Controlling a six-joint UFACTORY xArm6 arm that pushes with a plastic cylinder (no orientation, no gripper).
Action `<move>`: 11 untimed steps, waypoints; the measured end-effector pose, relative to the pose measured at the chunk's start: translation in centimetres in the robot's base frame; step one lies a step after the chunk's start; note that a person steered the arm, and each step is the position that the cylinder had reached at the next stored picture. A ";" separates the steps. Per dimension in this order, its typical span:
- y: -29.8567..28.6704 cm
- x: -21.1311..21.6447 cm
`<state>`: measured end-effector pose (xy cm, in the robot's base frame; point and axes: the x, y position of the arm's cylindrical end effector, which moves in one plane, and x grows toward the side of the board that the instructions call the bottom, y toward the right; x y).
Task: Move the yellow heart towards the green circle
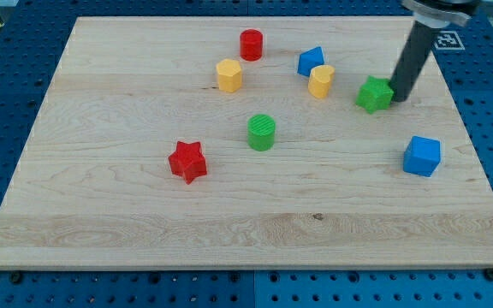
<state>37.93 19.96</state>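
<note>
The yellow heart (320, 81) stands on the wooden board near the view's top, right of centre. The green circle (262, 133) stands below and left of it, near the board's middle. My tip (398, 99) is at the right edge of the green star (374, 94), touching or nearly touching it, and to the right of the yellow heart. The rod slants up toward the view's top right.
A blue triangular block (311, 62) sits just above and left of the yellow heart. A yellow hexagon (228, 75), a red cylinder (251, 44), a red star (187, 162) and a blue cube (422, 156) also stand on the board (101, 197).
</note>
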 end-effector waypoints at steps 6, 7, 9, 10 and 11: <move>-8.9 -3.0; -10.5 -1.7; -11.8 -1.6; -11.7 -2.6; -11.4 -2.7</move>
